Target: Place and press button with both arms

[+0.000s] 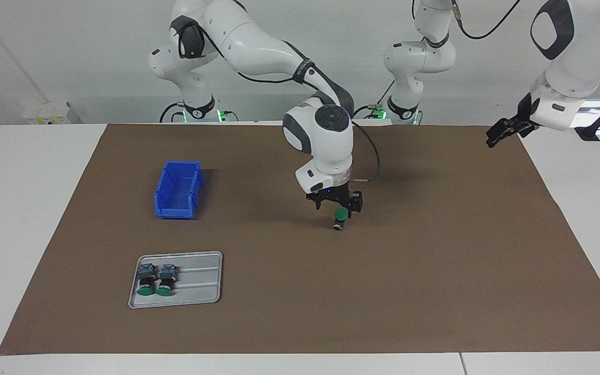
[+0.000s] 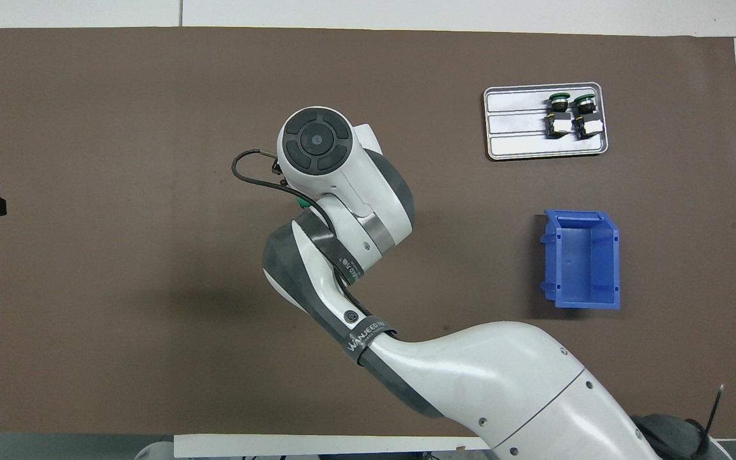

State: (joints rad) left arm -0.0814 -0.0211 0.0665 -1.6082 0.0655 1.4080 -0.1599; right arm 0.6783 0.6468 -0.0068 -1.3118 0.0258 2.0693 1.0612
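At the middle of the white desk (image 1: 34, 208), on the brown paper mat (image 1: 435, 271): the small pushbutton switch with round green cap, black neck and blue-grey block (image 1: 339, 219), upright, cap on top, block down on the mat. Probably set that way so as to take a press straight down on the cap.

Directly over it, the right arm's black gripper (image 1: 336, 204), pointing straight down, fingers (image 1: 317, 202) spread above the green cap and not pinching it. Reads as a button about to be grasped, the placing half of the job still to come and the pressing half too.

Over the mat's side edge at the left arm's end, about midway between front and back, the left arm's black gripper (image 1: 502, 133), raised and tilted, well apart from the button. Open. Seemingly waiting for its turn to press.

Toward the right arm's end of the desk, an open blue plastic bin (image 1: 177, 190), and, farther from the robots, a grey ridged metal tray (image 1: 198, 284) with two spare green-capped buttons (image 1: 157, 281) lying on their sides, side by side, kept in line by the ridges.

On the black strap around the right arm's forearm (image 2: 368, 335), white lettering that looks like "WANJEED"; smaller print on a second strap too fine to read. No other legible labels.
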